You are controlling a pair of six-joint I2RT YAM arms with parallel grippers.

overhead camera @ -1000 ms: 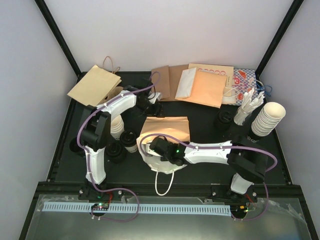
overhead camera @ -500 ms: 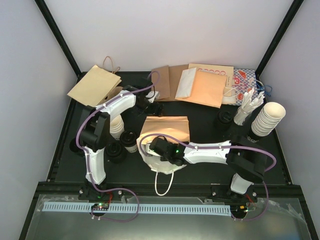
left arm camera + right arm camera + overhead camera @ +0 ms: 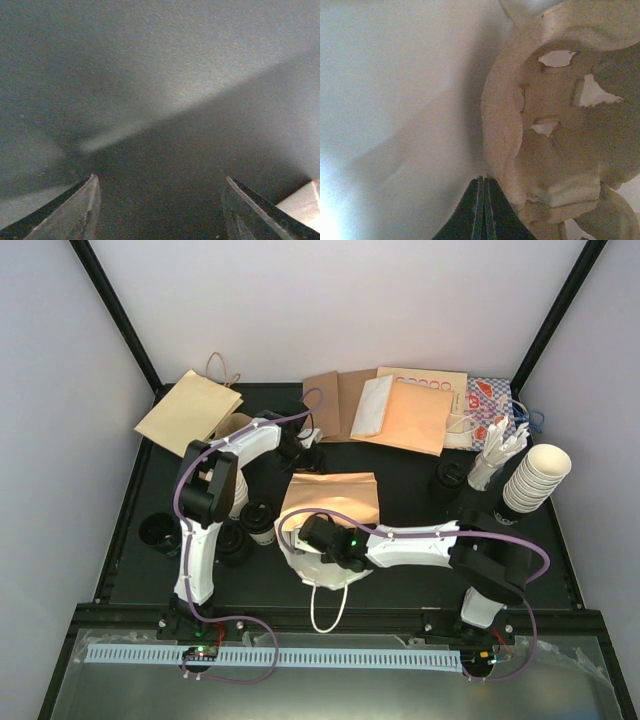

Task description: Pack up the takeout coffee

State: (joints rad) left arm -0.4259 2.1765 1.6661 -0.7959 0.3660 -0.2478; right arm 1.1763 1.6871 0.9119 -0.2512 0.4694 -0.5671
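Two takeout coffee cups with black lids [image 3: 261, 521] [image 3: 233, 542] stand left of a flat brown paper bag [image 3: 335, 498]. Over the dark table at that bag's far left corner, my left gripper [image 3: 305, 452] [image 3: 160, 177] is open, and only bare table shows between its fingers [image 3: 85, 205]. My right gripper [image 3: 316, 536] [image 3: 484, 181] is shut in the mouth of a white handled bag [image 3: 322, 568]. Its tips rest against the rim of the brown pulp carrier tray [image 3: 560, 125] inside that bag, and nothing shows between them.
A stack of lidless cups [image 3: 234, 492] stands beside the left arm, and a black lidded item [image 3: 160, 532] sits at the table's left edge. More cup stacks [image 3: 535, 478], black lids [image 3: 446, 480] and flat bags [image 3: 400, 410] fill the back and right.
The left arm's elbow has swung right and forward, uncovering the black item at the left edge. Its gripper has shifted slightly toward the brown bag. The right arm has not moved.
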